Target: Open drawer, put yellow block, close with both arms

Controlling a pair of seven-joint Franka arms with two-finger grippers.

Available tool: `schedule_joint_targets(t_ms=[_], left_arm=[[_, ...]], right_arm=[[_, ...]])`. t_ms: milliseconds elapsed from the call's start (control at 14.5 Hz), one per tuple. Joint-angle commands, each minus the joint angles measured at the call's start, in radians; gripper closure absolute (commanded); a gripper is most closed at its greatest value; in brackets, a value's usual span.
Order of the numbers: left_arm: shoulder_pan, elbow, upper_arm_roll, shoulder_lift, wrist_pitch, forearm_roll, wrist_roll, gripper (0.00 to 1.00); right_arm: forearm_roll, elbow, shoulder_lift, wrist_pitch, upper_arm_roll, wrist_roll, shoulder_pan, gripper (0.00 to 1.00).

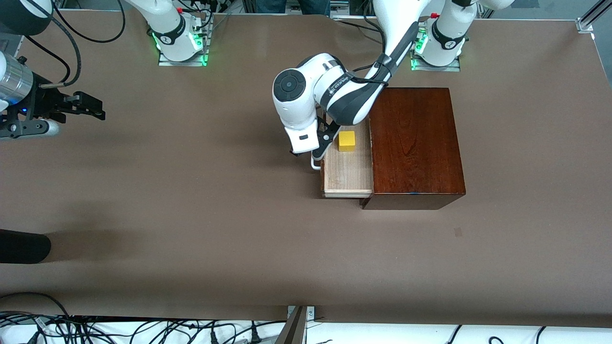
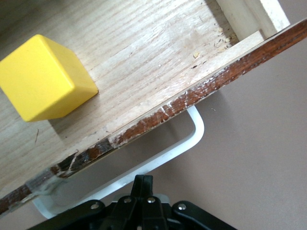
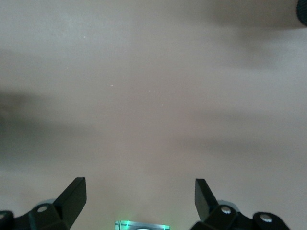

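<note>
Now yellow block [image 2: 44, 79] in drawer [image 2: 144, 57], near left gripper [image 2: 142, 184] fingers

A: Non-task stuff?
B: Brown table [image 1: 191, 215], covers nearly the whole front view. Small darker mark [image 1: 458, 231] on it toward the left arm's end, nearer the camera than the wooden box [image 1: 416, 143].
A: Edges?
B: Tangle of black cables [image 1: 95, 329] on the white strip along the near edge. Dark rounded object [image 1: 21, 247] pokes in at the right arm's end.
</note>
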Motion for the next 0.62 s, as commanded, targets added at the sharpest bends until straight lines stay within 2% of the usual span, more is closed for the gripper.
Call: schedule_joint_targets(t_ms=[0, 138, 275, 550], left_arm=[[0.002, 0.015, -0.001, 0.008, -0.006, 0.01, 0.005, 1.0], [0.002, 0.015, -0.002, 0.008, -0.005, 0.0, 0.007, 1.0], [0.001, 0.015, -0.002, 0.011, -0.002, -0.087, -0.001, 1.0], [0.002, 0.014, -0.002, 0.014, -0.002, -0.089, 0.01, 1.0]], right_arm=[[0.021, 0.055, 0.028, -0.006, 0.03, -0.04, -0.062, 0.0], [0.021, 0.056, 0.028, -0.016, 0.053, -0.072, -0.086, 0.0], [0.021, 0.056, 0.03, -0.014, 0.053, -0.072, -0.088, 0.0], [0.021, 0.058, 0.028, -0.017, 0.047, -0.072, -0.088, 0.0]])
